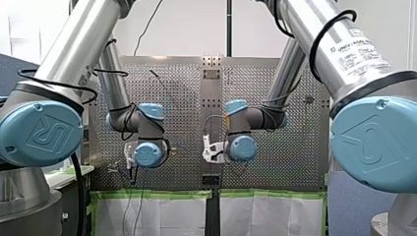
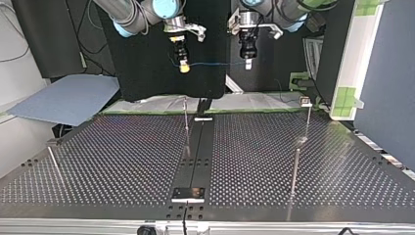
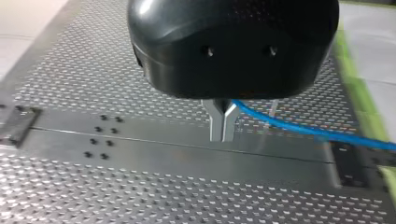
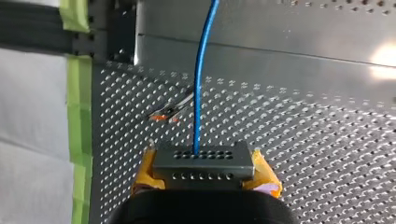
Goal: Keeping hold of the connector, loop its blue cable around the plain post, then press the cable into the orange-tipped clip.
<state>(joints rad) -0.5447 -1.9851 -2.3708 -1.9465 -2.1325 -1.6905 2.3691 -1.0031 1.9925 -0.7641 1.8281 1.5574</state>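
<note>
"UNIVERSAL ROBOTS" on R arm (image 1: 344,59); R hand (image 4: 205,171) clamps connector (image 4: 204,158), L hand (image 3: 223,123) pinches blue cable (image 3: 299,129).

In the front view the light is bright and even: the wall (image 1: 187,24) is nearly washed out, and the metal tube of my right arm (image 1: 324,39) carries long soft highlights. In the top view the table (image 2: 122,161) has a pale sheen from light above, while the space behind it is dark. In the left wrist view the black body of my left gripper (image 3: 223,133) is glossy, and the green tape (image 3: 359,88) beside it is blurred. In the right wrist view a white glare burns on the table's plain metal band. The connector (image 4: 204,163) is clear, and the blue cable (image 4: 201,84) looks softer farther away.
</note>
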